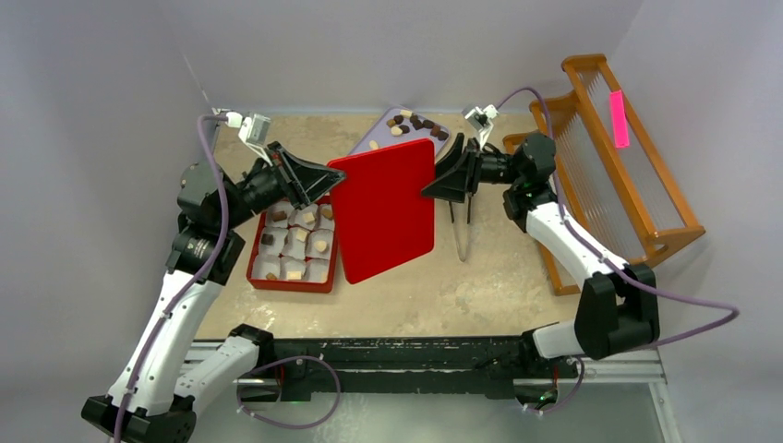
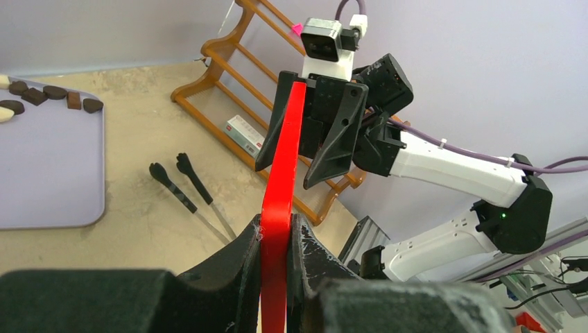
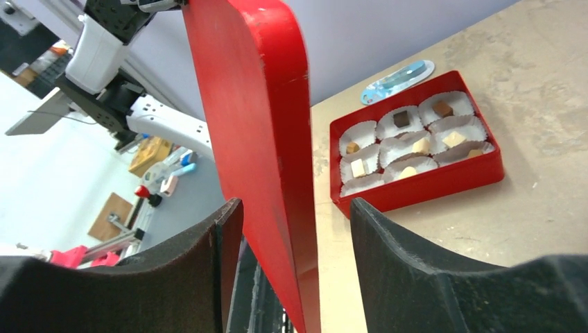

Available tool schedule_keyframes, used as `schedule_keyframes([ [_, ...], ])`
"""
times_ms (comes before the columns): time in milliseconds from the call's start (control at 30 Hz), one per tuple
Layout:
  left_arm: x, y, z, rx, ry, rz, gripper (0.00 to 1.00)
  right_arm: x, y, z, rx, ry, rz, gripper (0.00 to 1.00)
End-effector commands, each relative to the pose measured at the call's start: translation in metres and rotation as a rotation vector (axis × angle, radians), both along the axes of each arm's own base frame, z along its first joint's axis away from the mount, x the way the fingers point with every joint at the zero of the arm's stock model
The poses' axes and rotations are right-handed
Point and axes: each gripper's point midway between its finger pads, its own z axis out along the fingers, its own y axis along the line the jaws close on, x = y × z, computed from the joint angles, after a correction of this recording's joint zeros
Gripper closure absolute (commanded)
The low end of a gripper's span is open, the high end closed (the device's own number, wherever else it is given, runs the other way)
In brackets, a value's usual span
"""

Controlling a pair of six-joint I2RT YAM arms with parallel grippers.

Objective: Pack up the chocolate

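Chocolate pieces (image 1: 300, 234) sit in white paper cups inside a red box (image 1: 291, 281), which also shows in the right wrist view (image 3: 416, 191) with cream and brown chocolate (image 3: 401, 118). More chocolate (image 1: 415, 122) lies on a purple tray (image 1: 377, 138). A flat red lid (image 1: 383, 208) hangs in the air between the arms. My left gripper (image 1: 328, 180) is shut on its left edge (image 2: 277, 222). My right gripper (image 1: 434, 180) straddles the lid's right edge (image 3: 295, 205), open, with a gap on both sides of the lid (image 3: 256, 104).
Black-tipped tongs (image 1: 460, 231) lie on the table right of the lid, below my right gripper. A wooden rack (image 1: 609, 175) stands along the right side. The purple tray (image 2: 48, 166) with loose chocolate (image 2: 45, 94) is at the back.
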Motion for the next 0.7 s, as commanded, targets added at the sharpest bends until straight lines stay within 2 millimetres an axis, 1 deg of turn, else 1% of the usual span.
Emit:
schedule_keyframes([
  [0,-0.002,0.000,0.015,-0.040,-0.049,-0.007,1.00,-0.013,0.000,0.011,0.039,-0.051,0.081,0.41],
  [67,0.000,-0.001,0.011,-0.038,-0.037,-0.006,1.00,-0.014,0.002,0.009,0.044,-0.046,0.094,0.43],
  [100,0.000,-0.001,0.015,-0.044,-0.055,-0.009,1.00,-0.015,0.004,0.009,0.046,-0.050,0.104,0.44],
  [167,0.001,-0.002,0.015,-0.048,-0.056,-0.011,1.00,-0.018,0.008,0.009,0.046,-0.048,0.123,0.49],
  [300,0.007,0.002,0.014,-0.033,-0.066,0.028,1.00,-0.015,0.010,0.010,0.052,-0.031,0.113,0.68],
  [400,0.018,0.013,0.006,0.005,-0.054,0.124,1.00,-0.011,0.011,0.011,0.062,-0.019,0.091,0.83],
  [433,0.022,0.018,0.004,0.020,-0.060,0.162,1.00,-0.009,0.011,0.012,0.067,-0.015,0.082,0.85],
  [467,0.025,0.023,0.003,0.033,-0.062,0.200,0.97,-0.008,0.012,0.012,0.070,-0.006,0.075,0.88],
  [533,0.034,0.038,-0.001,0.061,-0.064,0.302,0.86,-0.006,0.012,0.012,0.076,0.004,0.064,0.92],
  [667,0.045,0.071,-0.007,0.123,-0.062,0.506,0.51,0.003,0.014,0.011,0.088,0.038,0.032,0.95],
])
